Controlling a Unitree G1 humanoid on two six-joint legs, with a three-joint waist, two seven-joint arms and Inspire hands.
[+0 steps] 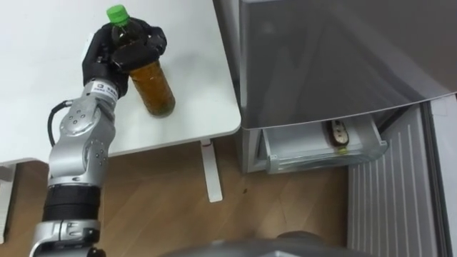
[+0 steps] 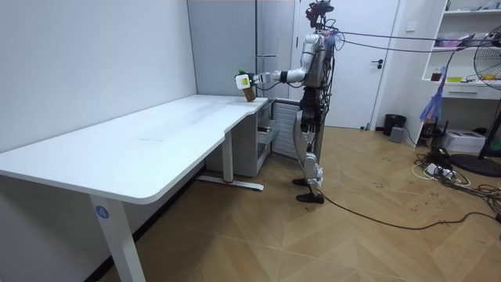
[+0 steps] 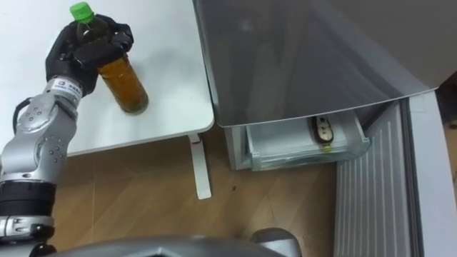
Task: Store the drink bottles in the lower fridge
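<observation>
A bottle (image 1: 151, 84) of amber drink with a green cap is held tilted over the near right corner of the white table (image 1: 43, 86), its base close to the top. My left hand (image 1: 118, 48) is shut round the bottle's upper half. In the room view the same bottle (image 2: 248, 88) is out at the end of my stretched left arm. To the right stands the grey fridge (image 1: 335, 57). Its lower drawer (image 1: 285, 153) is pulled out, and another bottle (image 1: 337, 134) lies inside it.
I stand on the wooden floor in front of the table's far end and the fridge (image 2: 235, 47). The table's white leg (image 1: 211, 171) stands just left of the drawer. A fan (image 2: 491, 55), shelves and floor cables (image 2: 446, 168) are at the room view's right.
</observation>
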